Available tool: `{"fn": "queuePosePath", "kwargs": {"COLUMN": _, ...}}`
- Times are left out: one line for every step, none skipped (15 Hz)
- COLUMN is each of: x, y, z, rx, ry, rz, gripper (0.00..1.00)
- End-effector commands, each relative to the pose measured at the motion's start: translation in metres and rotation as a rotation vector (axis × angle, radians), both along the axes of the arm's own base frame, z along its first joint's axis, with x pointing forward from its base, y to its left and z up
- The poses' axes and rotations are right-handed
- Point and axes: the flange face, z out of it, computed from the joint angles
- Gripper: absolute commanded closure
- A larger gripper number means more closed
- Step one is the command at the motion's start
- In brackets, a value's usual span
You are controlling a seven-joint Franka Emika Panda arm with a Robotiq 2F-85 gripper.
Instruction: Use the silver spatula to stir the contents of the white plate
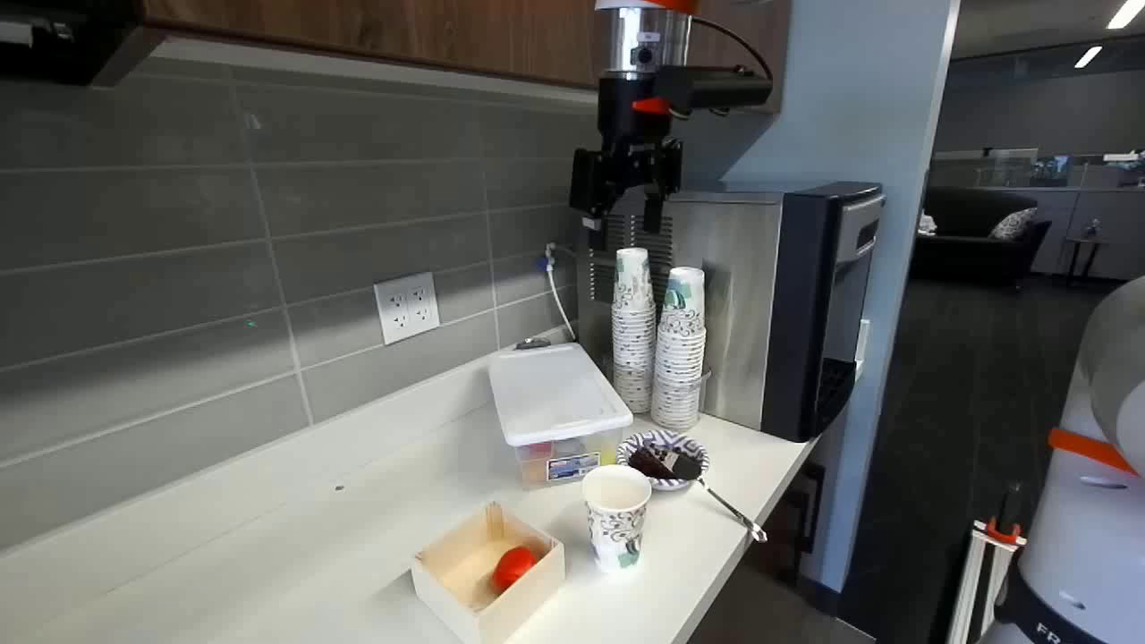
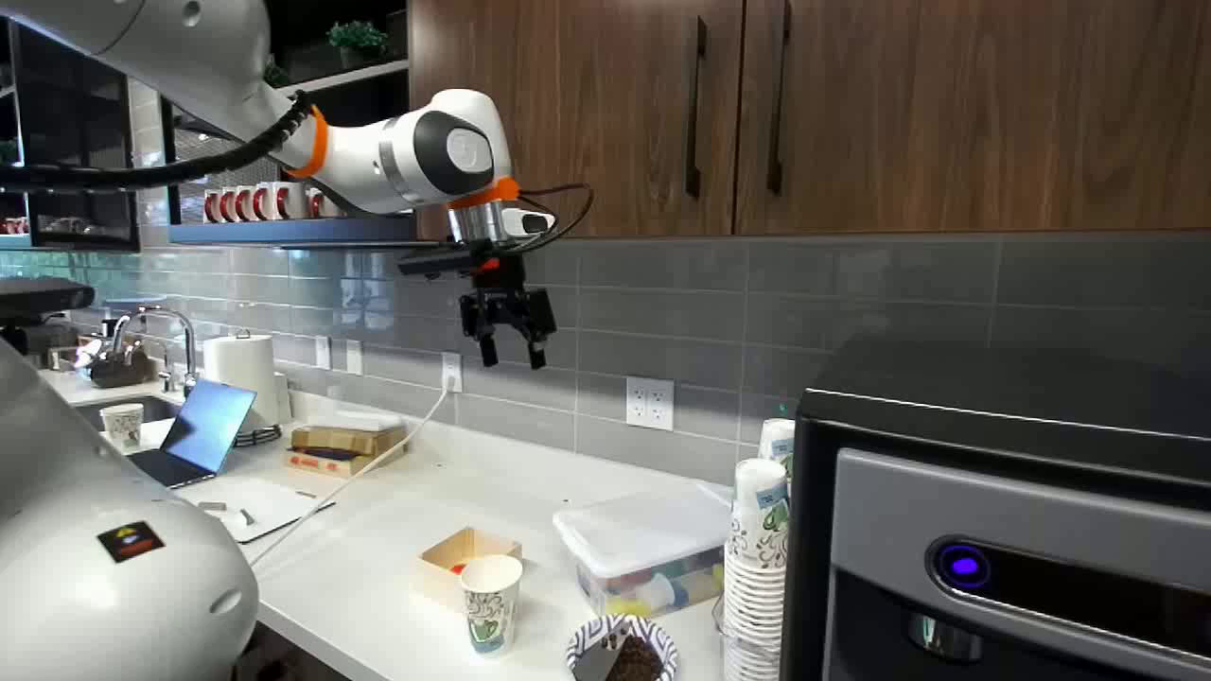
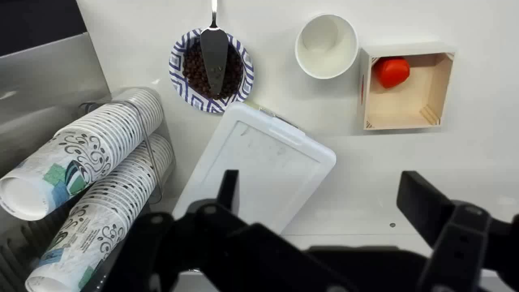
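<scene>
We see the tool (image 2: 513, 356) with its jaws apart and nothing between them, well above the surface (image 1: 313, 555). The silver spatula (image 3: 215, 52) rests its blade on the dark contents (image 3: 194, 73) of the white plate (image 3: 176, 61), whose rim is blue-patterned; its handle reaches past that rim towards the surface's edge, probably so that it can be grasped. We judge that this height leaves room to align before grasping.

Spatula (image 3: 214, 56): lies in plate (image 3: 176, 75), reaching out past it;
Cup (image 3: 326, 46): right of plate, left of box (image 3: 407, 101), in my wrist view
</scene>
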Motion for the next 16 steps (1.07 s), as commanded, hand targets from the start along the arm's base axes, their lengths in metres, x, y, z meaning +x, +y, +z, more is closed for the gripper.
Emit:
{"fn": "queuePosePath", "kwargs": {"x": 0.0, "y": 0.0, "z": 0.0, "rx": 0.0, "ry": 0.001, "rz": 0.0, "gripper": 0.0}}
{"fn": "queuePosePath", "kwargs": {"x": 0.0, "y": 0.0, "z": 0.001, "rx": 0.0, "ry": 0.001, "rz": 0.0, "gripper": 0.0}}
{"fn": "queuePosePath", "kwargs": {"x": 0.0, "y": 0.0, "z": 0.001, "rx": 0.0, "ry": 0.001, "rz": 0.0, "gripper": 0.0}}
{"fn": "queuePosePath", "kwargs": {"x": 0.0, "y": 0.0, "z": 0.0, "rx": 0.0, "ry": 0.001, "rz": 0.0, "gripper": 0.0}}
{"fn": "queuePosePath", "kwargs": {"x": 0.0, "y": 0.0, "z": 0.0, "rx": 0.0, "ry": 0.001, "rz": 0.0, "gripper": 0.0}}
{"fn": "queuePosePath", "kwargs": {"x": 0.0, "y": 0.0, "z": 0.001, "rx": 0.0, "ry": 0.001, "rz": 0.0, "gripper": 0.0}}
{"fn": "queuePosePath", "kwargs": {"x": 0.0, "y": 0.0, "z": 0.001, "rx": 0.0, "ry": 0.001, "rz": 0.0, "gripper": 0.0}}
{"fn": "queuePosePath", "kwargs": {"x": 0.001, "y": 0.0, "z": -0.002, "rx": -0.011, "ry": 0.006, "rz": -0.004, "gripper": 0.0}}
{"fn": "queuePosePath", "kwargs": {"x": 0.002, "y": -0.001, "z": -0.007, "rx": -0.028, "ry": 0.011, "rz": -0.017, "gripper": 0.0}}
{"fn": "queuePosePath", "kwargs": {"x": 0.002, "y": -0.003, "z": -0.011, "rx": -0.041, "ry": 0.017, "rz": -0.026, "gripper": 0.0}}
{"fn": "queuePosePath", "kwargs": {"x": 0.003, "y": -0.006, "z": -0.019, "rx": -0.062, "ry": 0.027, "rz": -0.042, "gripper": 0.0}}
{"fn": "queuePosePath", "kwargs": {"x": 0.004, "y": -0.009, "z": -0.028, "rx": -0.076, "ry": 0.042, "rz": -0.06, "gripper": 0.0}}
{"fn": "queuePosePath", "kwargs": {"x": 0.003, "y": -0.013, "z": -0.038, "rx": -0.097, "ry": 0.06, "rz": -0.083, "gripper": 0.0}}
{"fn": "queuePosePath", "kwargs": {"x": 0.002, "y": -0.017, "z": -0.049, "rx": -0.111, "ry": 0.082, "rz": -0.103, "gripper": 0.0}}
{"fn": "queuePosePath", "kwargs": {"x": -0.001, "y": -0.019, "z": -0.063, "rx": -0.12, "ry": 0.111, "rz": -0.119, "gripper": 0.0}}
{"fn": "queuePosePath", "kwargs": {"x": -0.004, "y": -0.021, "z": -0.075, "rx": -0.127, "ry": 0.14, "rz": -0.131, "gripper": 0.0}}
